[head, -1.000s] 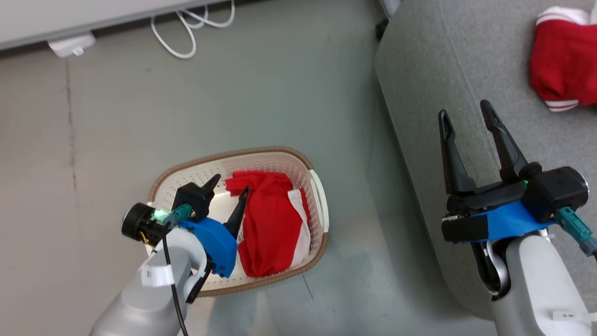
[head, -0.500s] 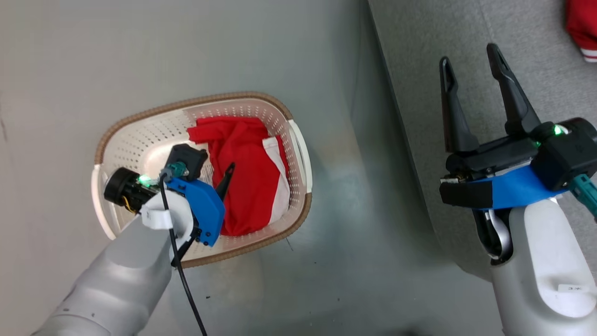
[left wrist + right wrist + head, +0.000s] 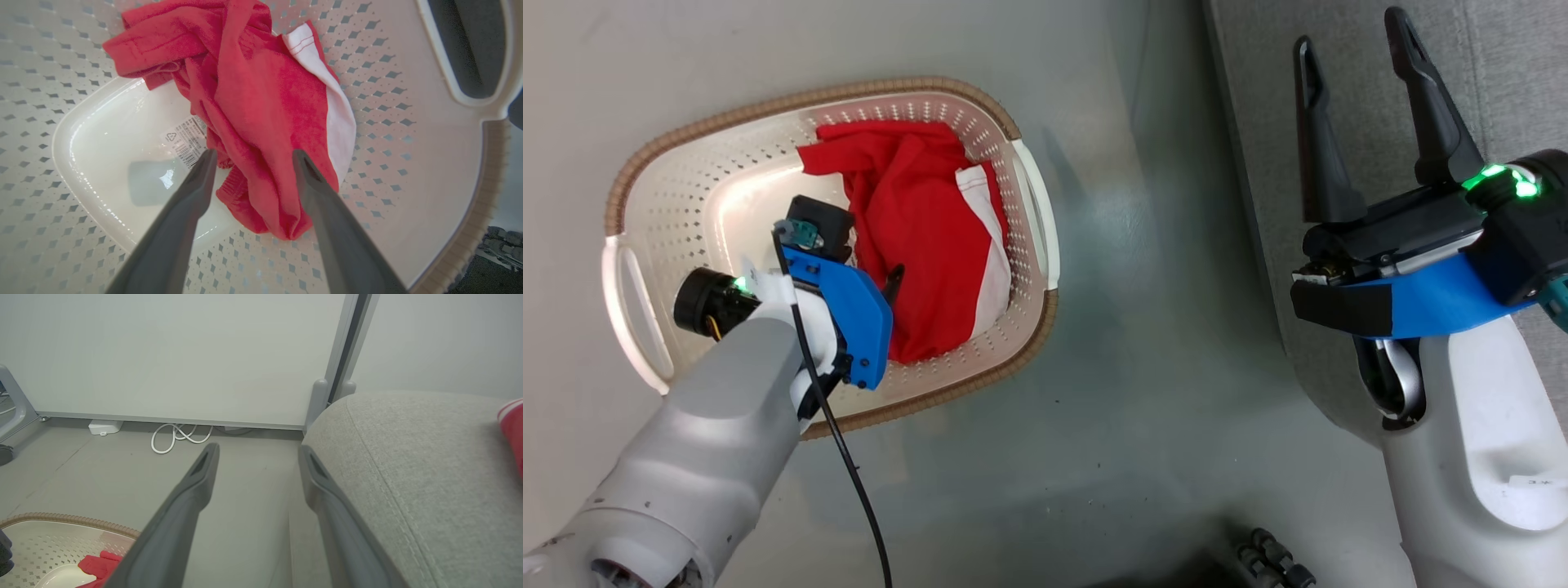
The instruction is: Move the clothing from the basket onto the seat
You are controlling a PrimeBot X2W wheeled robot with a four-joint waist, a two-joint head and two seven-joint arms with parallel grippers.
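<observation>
Where the cream perforated plastic basket (image 3: 686, 204) sits on the left, the left gripper (image 3: 253, 163) stands spread astride the crumpled red-and-white fabric garment (image 3: 923, 212) inside it. The right gripper (image 3: 1349, 33) hovers spread, empty, over the grey upholstered seat (image 3: 1519, 82).

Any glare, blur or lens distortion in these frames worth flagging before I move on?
Head view: the basket base is overexposed, and the floor shows a soft sheen. Left wrist view: wide-angle bending of the basket walls, a glare spot on its base, left end effector fingers soft; clothing sharp. Right wrist view: even light, seat weave crisp, no glare.
</observation>
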